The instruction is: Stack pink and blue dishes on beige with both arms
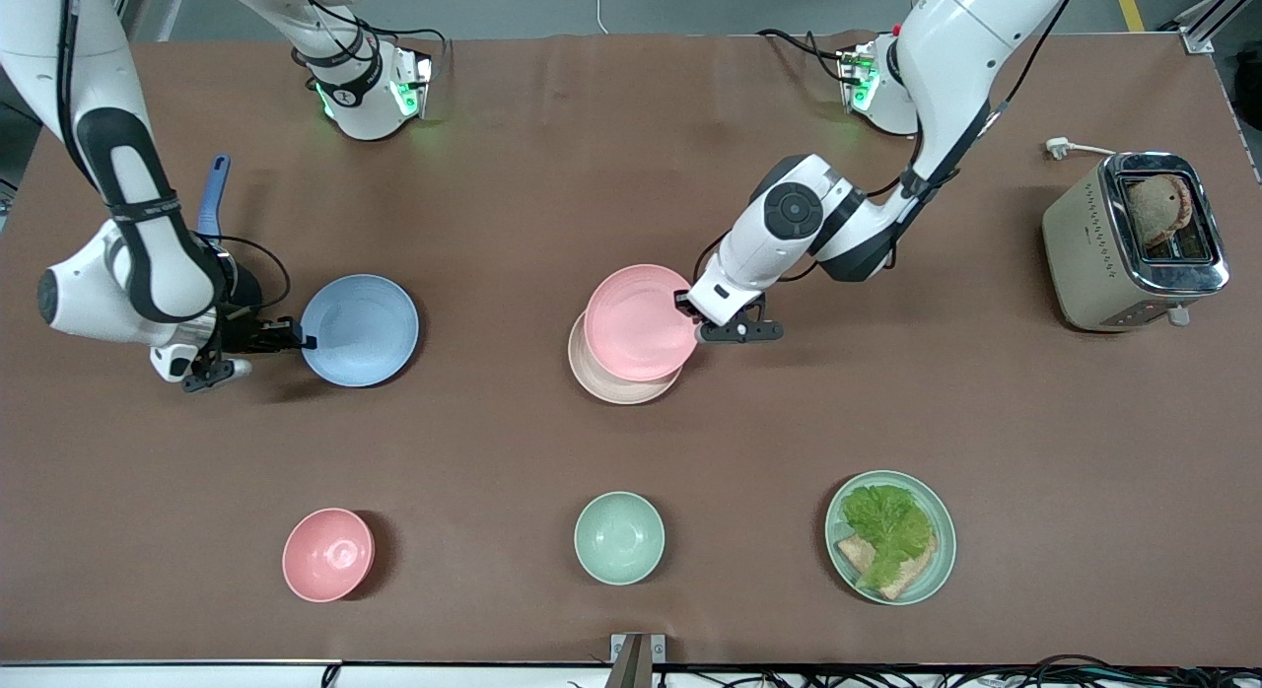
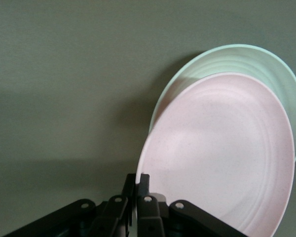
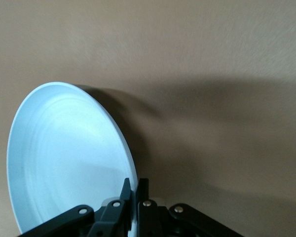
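My left gripper (image 1: 692, 311) is shut on the rim of the pale pink plate (image 1: 639, 323). That plate hangs over the cream-beige plate (image 1: 619, 387) at mid-table, shifted a little toward the robots' bases, so only a crescent of beige shows. In the left wrist view the pink plate (image 2: 222, 153) overlaps the plate below it (image 2: 266, 64), and the gripper (image 2: 138, 180) pinches its edge. At the right arm's end, my right gripper (image 1: 302, 341) is shut on the rim of the light blue plate (image 1: 361, 330). The right wrist view shows the gripper (image 3: 136, 185) clamping the blue plate (image 3: 69, 158).
Nearer the front camera stand a small pink bowl (image 1: 328, 555), a mint-green bowl (image 1: 619, 537) and a mint-green plate (image 1: 946, 545) with lettuce and bread. A toaster (image 1: 1134, 240) holding bread sits at the left arm's end. A blue utensil handle (image 1: 213, 195) lies by the right arm.
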`<state>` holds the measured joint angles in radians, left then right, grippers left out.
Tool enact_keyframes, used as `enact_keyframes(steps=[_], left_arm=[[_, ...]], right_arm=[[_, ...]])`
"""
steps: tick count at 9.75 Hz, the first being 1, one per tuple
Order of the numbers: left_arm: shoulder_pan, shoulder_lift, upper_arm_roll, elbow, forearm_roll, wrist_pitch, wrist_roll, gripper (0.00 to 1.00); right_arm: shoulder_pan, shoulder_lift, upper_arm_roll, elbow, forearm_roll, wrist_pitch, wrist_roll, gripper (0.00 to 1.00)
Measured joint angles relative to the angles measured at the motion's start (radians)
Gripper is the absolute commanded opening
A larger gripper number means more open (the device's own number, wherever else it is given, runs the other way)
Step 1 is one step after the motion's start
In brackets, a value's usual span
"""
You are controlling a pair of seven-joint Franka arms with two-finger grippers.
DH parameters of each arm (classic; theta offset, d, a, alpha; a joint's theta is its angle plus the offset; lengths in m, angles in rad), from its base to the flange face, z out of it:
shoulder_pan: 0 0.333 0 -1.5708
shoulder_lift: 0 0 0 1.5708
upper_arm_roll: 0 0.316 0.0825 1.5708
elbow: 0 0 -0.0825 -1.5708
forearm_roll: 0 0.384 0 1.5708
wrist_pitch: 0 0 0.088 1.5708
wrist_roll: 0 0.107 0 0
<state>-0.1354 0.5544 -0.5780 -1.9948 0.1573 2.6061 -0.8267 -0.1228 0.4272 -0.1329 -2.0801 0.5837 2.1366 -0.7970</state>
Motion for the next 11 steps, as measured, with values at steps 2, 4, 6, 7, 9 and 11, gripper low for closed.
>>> enact_keyframes(steps=[2, 4, 6, 7, 9, 11], left_arm=[[-0.002, 0.035, 0.001, 0.041, 0.015, 0.0, -0.005, 0.8], [0.004, 0.045, 0.006, 0.074, 0.017, 0.003, -0.017, 1.0], [0.074, -0.02, 0.007, 0.151, 0.022, -0.071, -0.018, 1.0], [0.128, -0.084, 0.006, 0.223, 0.024, -0.21, -0.012, 1.0], [0.209, -0.191, 0.009, 0.429, 0.025, -0.572, 0.089, 1.0], [0.275, -0.245, 0.014, 0.588, 0.029, -0.797, 0.257, 1.0]], right_arm=[[0.0, -0.025, -0.055, 0.188, -0.022, -0.286, 0.121, 0.0], [0.016, -0.048, -0.063, 0.376, -0.079, -0.494, 0.332, 0.0], [0.099, -0.058, -0.053, 0.451, -0.086, -0.536, 0.538, 0.0], [0.141, -0.06, -0.019, 0.46, -0.087, -0.51, 0.65, 0.01], [0.178, -0.06, 0.139, 0.456, -0.103, -0.371, 0.889, 0.01], [0.197, -0.059, 0.289, 0.422, -0.159, -0.198, 1.095, 0.01]])
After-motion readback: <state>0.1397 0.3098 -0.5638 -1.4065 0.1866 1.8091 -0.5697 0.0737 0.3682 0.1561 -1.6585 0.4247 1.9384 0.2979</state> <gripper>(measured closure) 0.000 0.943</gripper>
